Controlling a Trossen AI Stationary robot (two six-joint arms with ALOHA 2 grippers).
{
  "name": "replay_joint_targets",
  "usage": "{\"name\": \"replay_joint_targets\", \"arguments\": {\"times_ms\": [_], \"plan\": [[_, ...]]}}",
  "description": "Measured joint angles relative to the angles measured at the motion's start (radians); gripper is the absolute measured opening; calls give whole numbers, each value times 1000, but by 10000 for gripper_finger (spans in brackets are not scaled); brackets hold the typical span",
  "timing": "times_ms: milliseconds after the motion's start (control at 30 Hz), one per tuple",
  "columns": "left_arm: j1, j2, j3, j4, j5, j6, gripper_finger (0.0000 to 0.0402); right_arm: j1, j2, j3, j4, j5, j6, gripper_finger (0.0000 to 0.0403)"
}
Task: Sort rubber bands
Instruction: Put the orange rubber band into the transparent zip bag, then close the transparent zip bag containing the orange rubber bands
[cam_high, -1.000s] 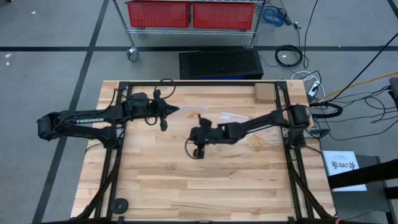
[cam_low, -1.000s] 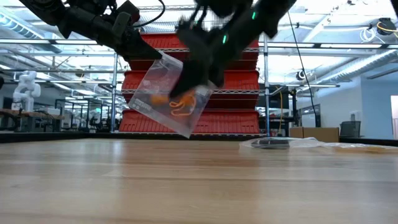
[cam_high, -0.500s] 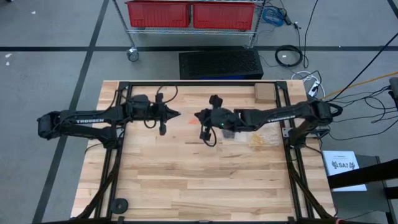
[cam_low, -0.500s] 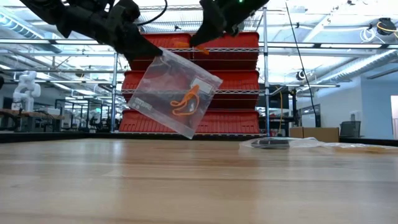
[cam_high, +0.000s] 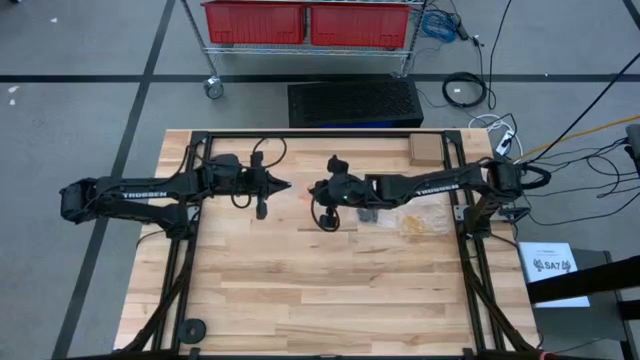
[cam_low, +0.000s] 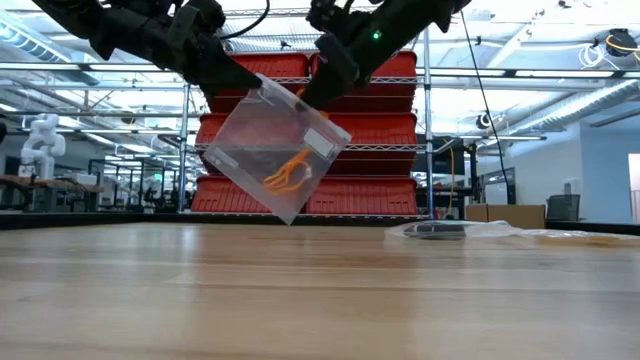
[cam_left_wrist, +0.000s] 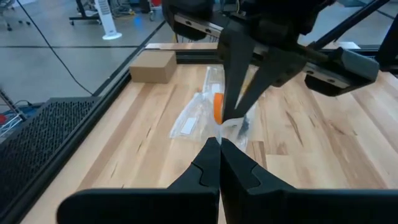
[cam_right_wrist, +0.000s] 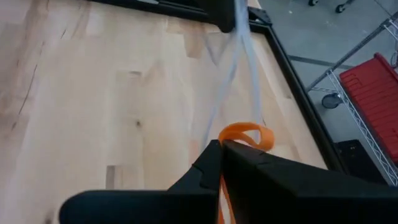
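A clear zip bag (cam_low: 275, 150) with several orange rubber bands (cam_low: 290, 175) inside hangs tilted above the table's middle. My left gripper (cam_high: 287, 184) is shut on the bag's top corner. My right gripper (cam_high: 312, 190) faces it from the table's right, shut on one orange rubber band (cam_right_wrist: 245, 134). Its tips stand at the bag's upper edge (cam_low: 303, 102). The black and pale rubber bands lie too far off to make out singly. My left gripper pinches the bag's top corner (cam_left_wrist: 225, 126) between its two fingers, coming nearly level from the table's left. The bag hangs below the fingers, tilted and clear of the table. My right gripper pinches an orange rubber band (cam_left_wrist: 217, 107) at its fingertips, and a loop of the band sticks out past them. The fingers slant down from the table's right. Whether they also touch the bag's edge I cannot tell.
More clear bags (cam_high: 415, 222) lie on the table under and beside the right arm; one with dark contents (cam_low: 440, 230) shows in the low view. A cardboard box (cam_high: 425, 150) sits at the far right corner. A dark frame (cam_high: 300, 133) rims the table.
My right gripper has risen from the table's middle and gone toward the far edge, up to the hanging bag's upper edge, rolling its wrist and carrying an orange band. The bag has swung a little on its held corner.
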Motion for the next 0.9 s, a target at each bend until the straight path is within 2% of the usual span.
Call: {"name": "replay_joint_targets", "arguments": {"times_ms": [233,400,533,733,900], "plan": [[1,0,0,0,-12,0,0,0,0,0,42,-60,-27,0],[1,0,0,3,-15,0,0,-36,9,0,49,-186,49,13],[1,0,0,2,-26,0,0,-48,9,0,52,-228,86,53],[0,0,0,0,-32,0,0,-47,4,0,49,-235,116,137],[1,0,0,-19,-129,2,0,-43,-33,0,30,-234,118,177]]}}
